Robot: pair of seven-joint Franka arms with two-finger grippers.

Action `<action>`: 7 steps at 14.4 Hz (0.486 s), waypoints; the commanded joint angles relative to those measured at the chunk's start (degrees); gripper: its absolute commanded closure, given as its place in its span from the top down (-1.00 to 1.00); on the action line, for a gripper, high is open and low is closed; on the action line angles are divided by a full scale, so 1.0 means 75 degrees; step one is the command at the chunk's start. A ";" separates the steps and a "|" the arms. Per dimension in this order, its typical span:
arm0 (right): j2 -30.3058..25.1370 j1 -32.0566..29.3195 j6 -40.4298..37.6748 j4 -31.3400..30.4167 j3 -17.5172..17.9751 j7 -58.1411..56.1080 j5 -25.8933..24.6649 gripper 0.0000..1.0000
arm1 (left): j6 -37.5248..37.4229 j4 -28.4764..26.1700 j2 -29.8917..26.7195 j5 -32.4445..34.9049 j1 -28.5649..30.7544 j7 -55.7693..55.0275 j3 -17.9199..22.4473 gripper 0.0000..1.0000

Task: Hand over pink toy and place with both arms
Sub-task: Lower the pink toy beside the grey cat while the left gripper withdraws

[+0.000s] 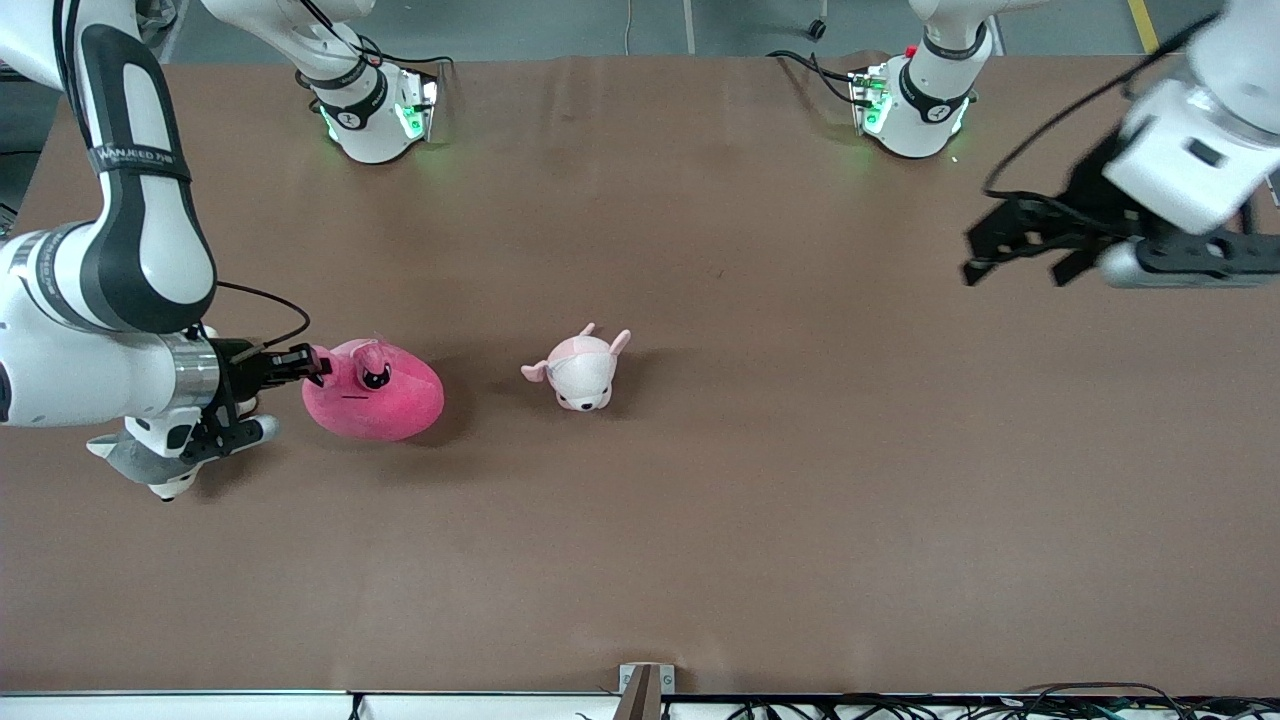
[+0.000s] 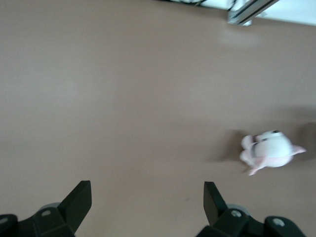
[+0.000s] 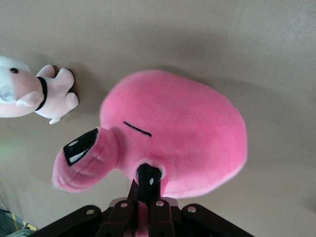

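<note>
The pink toy (image 1: 375, 392) is a hot-pink rounded plush with dark eyes, held up off the table toward the right arm's end. My right gripper (image 1: 312, 364) is shut on a small part at the toy's edge; in the right wrist view the fingers (image 3: 159, 197) pinch pink fabric next to a dark eye on the pink toy (image 3: 187, 133). My left gripper (image 1: 1010, 262) is open and empty, up in the air over the left arm's end of the table. In the left wrist view its fingertips (image 2: 81, 195) stand wide apart over bare table.
A small pale pink-and-white animal plush (image 1: 582, 368) lies near the table's middle, beside the pink toy; it also shows in the left wrist view (image 2: 269, 149) and the right wrist view (image 3: 34, 94). The two arm bases (image 1: 375, 110) stand along the table's edge farthest from the front camera.
</note>
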 commanded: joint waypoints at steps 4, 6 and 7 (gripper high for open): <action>0.0450 -0.0257 0.0339 0.0179 0.0125 -0.0377 -0.0038 -0.98 | 0.0001 -0.1708 -0.1372 0.0071 0.1353 0.2066 -0.0063 1.00; 0.0649 -0.0257 0.0502 0.0179 0.0125 -0.0354 -0.0026 -0.96 | -0.0045 -0.1721 -0.1454 0.0048 0.1634 0.2477 -0.0063 1.00; 0.0731 -0.0257 0.0561 0.0179 0.0125 -0.0319 -0.0026 -0.86 | -0.0046 -0.1837 -0.1559 0.0048 0.1728 0.2548 -0.0063 1.00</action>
